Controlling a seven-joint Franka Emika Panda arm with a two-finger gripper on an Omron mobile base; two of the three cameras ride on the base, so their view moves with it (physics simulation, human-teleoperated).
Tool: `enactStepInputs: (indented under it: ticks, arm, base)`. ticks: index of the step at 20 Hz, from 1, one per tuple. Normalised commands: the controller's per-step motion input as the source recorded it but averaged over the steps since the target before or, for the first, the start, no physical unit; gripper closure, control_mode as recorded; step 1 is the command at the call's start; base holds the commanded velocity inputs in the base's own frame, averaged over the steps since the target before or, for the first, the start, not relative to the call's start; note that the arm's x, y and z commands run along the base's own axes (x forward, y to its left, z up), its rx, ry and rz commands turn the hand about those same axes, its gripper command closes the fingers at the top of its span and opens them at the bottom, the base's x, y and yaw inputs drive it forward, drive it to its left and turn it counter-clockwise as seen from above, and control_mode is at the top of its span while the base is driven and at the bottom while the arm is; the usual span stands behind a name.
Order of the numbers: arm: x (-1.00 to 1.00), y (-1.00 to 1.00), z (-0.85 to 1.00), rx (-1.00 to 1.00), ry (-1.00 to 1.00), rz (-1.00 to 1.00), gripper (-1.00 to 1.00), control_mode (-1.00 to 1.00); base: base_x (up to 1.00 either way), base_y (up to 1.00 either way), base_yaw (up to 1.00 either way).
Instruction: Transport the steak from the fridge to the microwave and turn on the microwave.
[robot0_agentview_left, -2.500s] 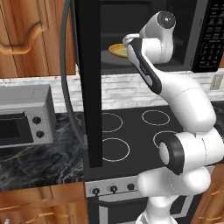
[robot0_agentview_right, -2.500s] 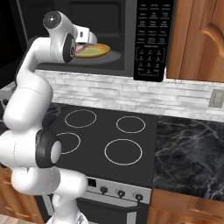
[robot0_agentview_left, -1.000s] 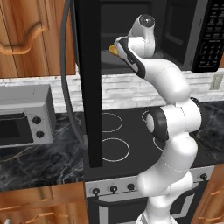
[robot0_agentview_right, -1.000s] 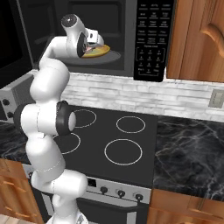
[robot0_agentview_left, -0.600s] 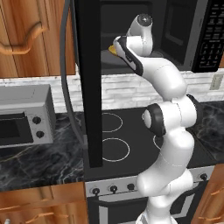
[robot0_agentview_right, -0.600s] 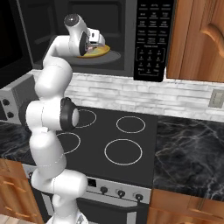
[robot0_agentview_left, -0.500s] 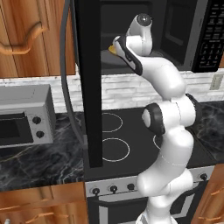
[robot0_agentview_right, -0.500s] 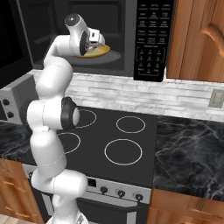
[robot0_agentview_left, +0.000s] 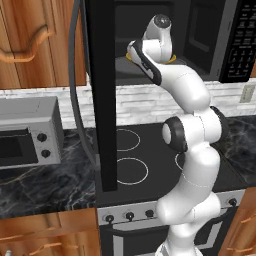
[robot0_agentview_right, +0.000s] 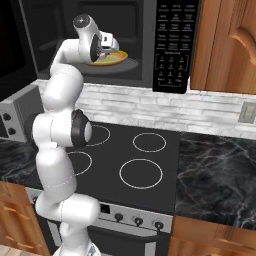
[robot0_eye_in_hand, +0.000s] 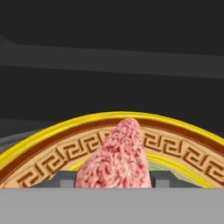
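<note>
I hold the steak (robot0_eye_in_hand: 116, 155) pinched in my pincer (robot0_eye_in_hand: 113, 178), just above the plate (robot0_eye_in_hand: 183, 139) inside the open microwave (robot0_agentview_right: 150, 45). If I let go while tilted, it could, I judge, slide off the plate's rim.

The pinkish-red steak (robot0_eye_in_hand: 116, 159) lies over a yellow-rimmed plate (robot0_eye_in_hand: 52, 151) inside the open black microwave (robot0_agentview_right: 150, 40)

No text, brand or number can be read anywhere; the microwave (robot0_agentview_right: 145, 30) has a keypad (robot0_agentview_right: 172, 47) on its right side, right of the open cavity, whose pale markings are too small to make out; the plate (robot0_eye_in_hand: 183, 140) inside carries only a meander pattern, no lettering.
</note>
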Motion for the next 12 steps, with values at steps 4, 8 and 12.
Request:
enactStepInputs:
  ticks: [4, 8, 12]
  arm:
    - [0.00, 0.00, -0.20, 0.00, -0.03, 0.00, -1.00, -1.00]
    - [-0.01, 0.00, -0.06, 0.00, -0.01, 0.00, -1.00, -1.00]
    - [-0.25, 0.00, 0.00, 0.00, -0.10, 0.00, -1.00, -1.00]
  base:
    - [0.00, 0.00, 0.00]
    - [0.00, 0.00, 0.00]
    - [0.00, 0.00, 0.00]
